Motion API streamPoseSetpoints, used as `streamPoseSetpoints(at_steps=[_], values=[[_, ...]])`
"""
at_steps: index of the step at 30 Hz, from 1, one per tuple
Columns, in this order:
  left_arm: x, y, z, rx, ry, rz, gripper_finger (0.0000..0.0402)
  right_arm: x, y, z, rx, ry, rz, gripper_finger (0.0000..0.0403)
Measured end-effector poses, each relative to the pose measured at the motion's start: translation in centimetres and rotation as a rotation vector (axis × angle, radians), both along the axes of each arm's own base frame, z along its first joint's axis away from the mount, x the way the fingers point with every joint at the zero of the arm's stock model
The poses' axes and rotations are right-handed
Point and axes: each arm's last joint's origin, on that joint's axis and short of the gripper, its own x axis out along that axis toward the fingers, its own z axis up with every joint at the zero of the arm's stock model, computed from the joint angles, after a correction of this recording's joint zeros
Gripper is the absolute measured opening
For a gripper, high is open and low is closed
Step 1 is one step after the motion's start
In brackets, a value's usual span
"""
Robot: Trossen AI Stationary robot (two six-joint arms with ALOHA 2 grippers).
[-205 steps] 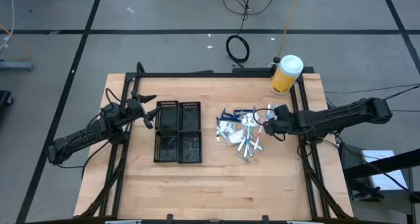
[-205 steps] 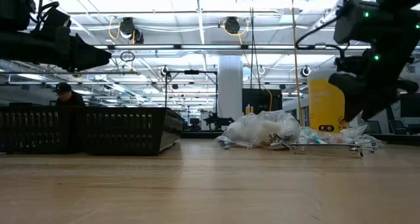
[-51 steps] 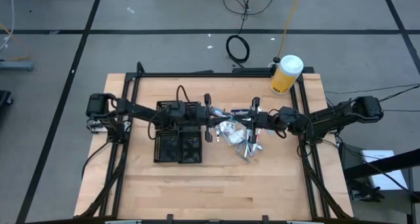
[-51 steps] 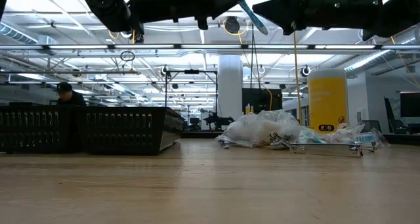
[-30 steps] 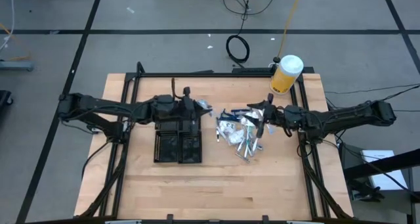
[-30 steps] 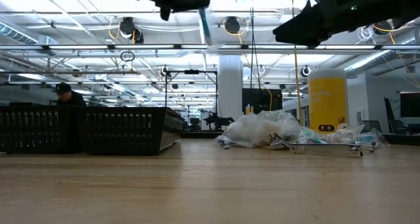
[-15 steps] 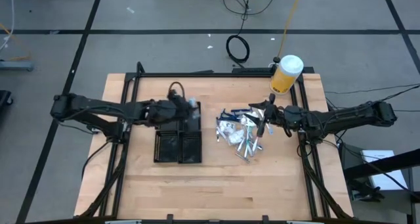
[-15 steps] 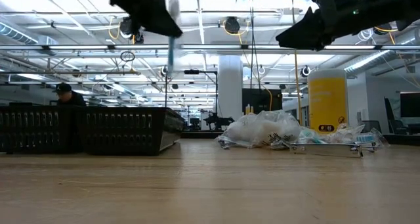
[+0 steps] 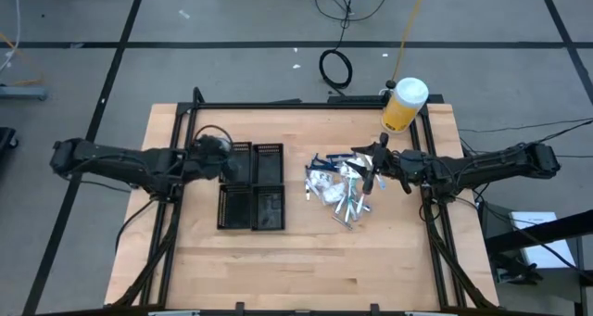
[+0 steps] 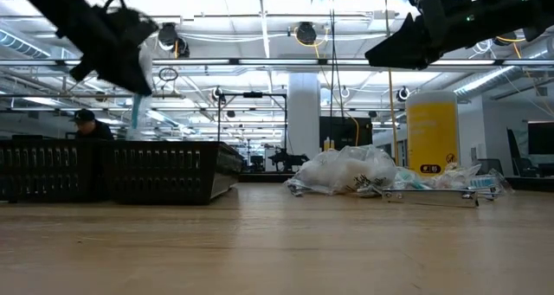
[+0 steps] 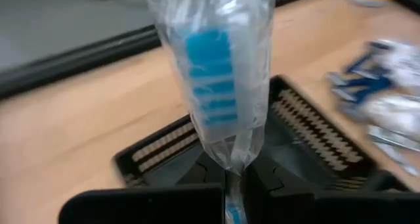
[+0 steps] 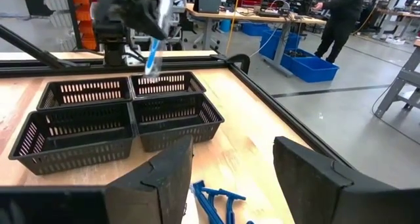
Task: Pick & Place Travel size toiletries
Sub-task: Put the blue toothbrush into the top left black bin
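Four black trays [image 9: 252,185] counted, near tabletop's left half, set two by two. One yellow jar [image 9: 403,105] with white lid, at tabletop's far right corner. One heap of travel size toiletries [image 9: 341,184] right of centre; exact item count cannot be told, pieces overlapping. Within heap: at least two blue razors [image 12: 213,201] made out, several white-clear packets [image 10: 346,169], a few thin sticks [image 9: 349,208]. One wrapped blue-headed piece [image 11: 220,86] counted apart from heap, above trays. Two arms seen, one per side edge.
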Motion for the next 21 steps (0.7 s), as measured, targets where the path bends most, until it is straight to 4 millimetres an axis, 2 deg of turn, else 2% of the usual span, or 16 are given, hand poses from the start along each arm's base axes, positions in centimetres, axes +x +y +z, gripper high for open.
streamPoseSetpoints(at_steps=[5, 8, 17, 21], values=[[-0.4, 0.5, -2.2, -0.069, 0.010, 0.011, 0.0008, 0.0, 0.0, 0.1, 0.003, -0.008, -0.002, 0.0200], [-0.2, 0.7, -2.9, -0.110, 0.020, -0.022, 0.0026, 0.0, 0.0, 0.1, 0.004, -0.009, -0.002, 0.0198], [-0.2, 1.0, -3.0, -0.151, 0.019, -0.030, 0.0076, 0.0, 0.0, 0.1, 0.008, -0.010, -0.003, 0.0195], [-0.2, 1.2, -3.0, -0.220, 0.006, -0.043, 0.0099, 0.0, 0.0, 0.1, 0.007, -0.009, -0.003, 0.0194]])
